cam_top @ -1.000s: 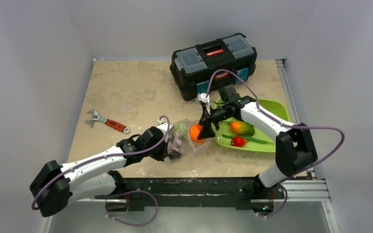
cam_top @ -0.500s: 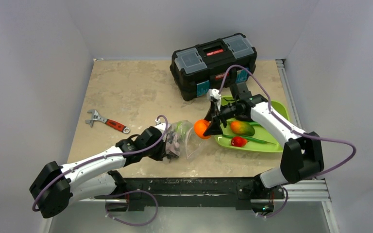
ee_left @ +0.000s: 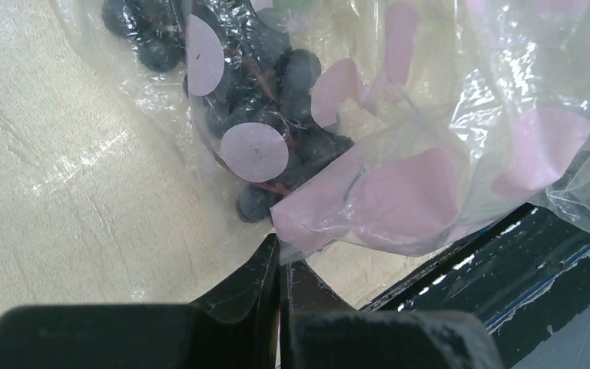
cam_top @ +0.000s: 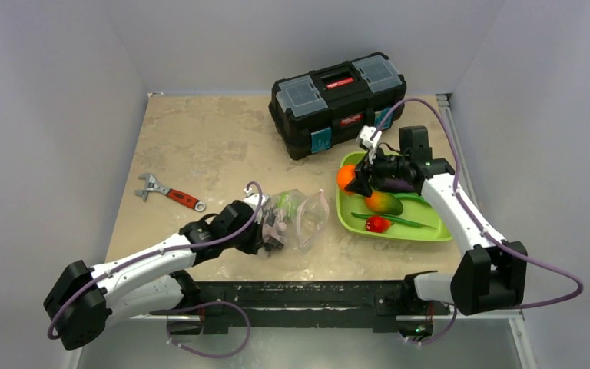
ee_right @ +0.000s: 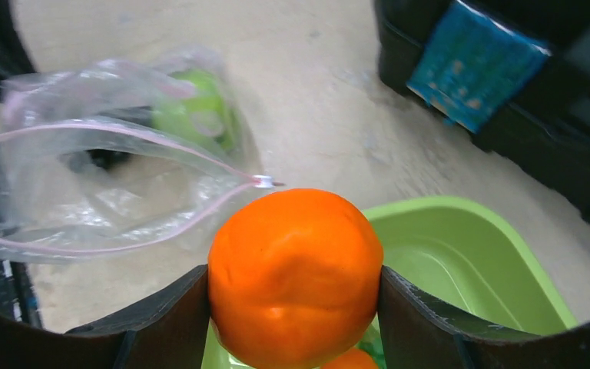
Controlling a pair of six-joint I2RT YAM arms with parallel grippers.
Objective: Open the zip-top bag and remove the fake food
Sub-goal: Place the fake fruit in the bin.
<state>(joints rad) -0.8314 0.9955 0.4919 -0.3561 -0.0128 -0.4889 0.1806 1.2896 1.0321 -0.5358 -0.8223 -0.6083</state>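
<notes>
The zip-top bag (cam_top: 301,217) lay open on the desk (cam_top: 215,146), its mouth facing the green tray (cam_top: 430,234), as I ran the rig from afar. My left claw (ee_left: 280,260) was pinched shut on the bag's corner, evidently to anchor it; grapes (ee_left: 276,100) and a green apple (ee_right: 200,108) sat inside. My right claw (ee_right: 295,304), well apart from the bag, gripped the orange (cam_top: 345,177) above the tray's rim, seemingly ready to drop it.

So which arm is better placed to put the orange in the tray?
Right: the right gripper holds the orange over the green tray's edge; the left gripper is shut on the zip-top bag.
</notes>
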